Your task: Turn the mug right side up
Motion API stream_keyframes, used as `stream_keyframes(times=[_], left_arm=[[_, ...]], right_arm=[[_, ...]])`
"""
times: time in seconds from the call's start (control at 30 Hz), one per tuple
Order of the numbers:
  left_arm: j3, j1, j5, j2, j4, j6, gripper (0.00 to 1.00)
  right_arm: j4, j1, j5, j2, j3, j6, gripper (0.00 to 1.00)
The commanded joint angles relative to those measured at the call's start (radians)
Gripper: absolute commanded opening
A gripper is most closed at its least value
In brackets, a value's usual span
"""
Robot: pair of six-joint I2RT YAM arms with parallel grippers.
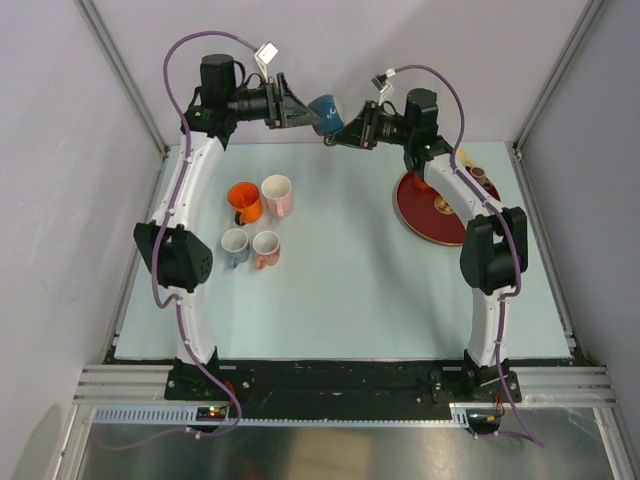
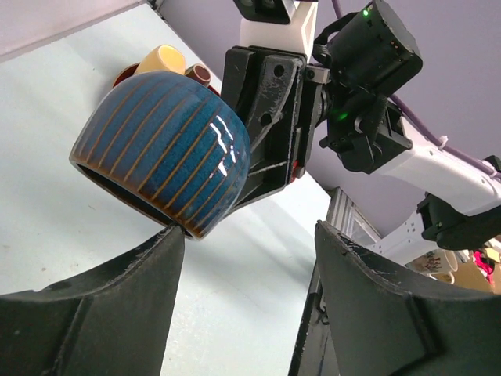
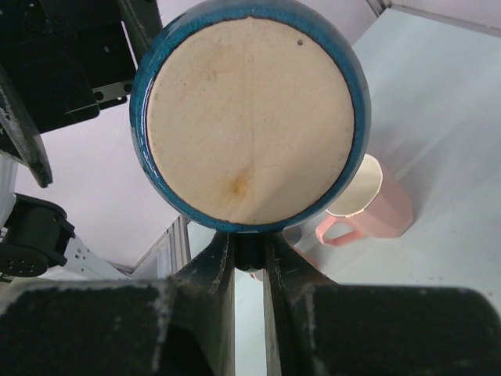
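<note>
A blue mug (image 1: 326, 110) with thin brown stripes hangs in the air over the table's far edge, between the two arms. In the left wrist view the mug (image 2: 160, 149) is tilted, its mouth facing down and to the left. My right gripper (image 1: 345, 128) is shut on its handle. In the right wrist view the fingers of that gripper (image 3: 249, 243) pinch a dark part just below the mug's bare beige base (image 3: 250, 117). My left gripper (image 2: 249, 235) is open, and the mug's rim rests at the tip of its left finger (image 2: 149, 266).
An orange mug (image 1: 243, 200), a white and pink mug (image 1: 277, 193), a small grey-blue mug (image 1: 234, 245) and a pink mug (image 1: 266, 247) stand upright on the table's left half. A red plate (image 1: 435, 215) with small items lies at the back right.
</note>
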Motion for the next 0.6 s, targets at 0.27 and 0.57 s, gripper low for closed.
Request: stream_keyframes(times=[0.27, 0.57], left_arm=[[0.011, -0.023, -0.027, 0.032, 0.141, -0.071, 0.6], [0.013, -0.027, -0.046, 0.033, 0.186, -0.106, 0.17]], right_arm=[[0.059, 0.061, 0.003, 0.024, 0.102, -0.058, 0.0], [-0.055, 0.088, 0.01, 0.042, 0.046, -0.14, 0.16]])
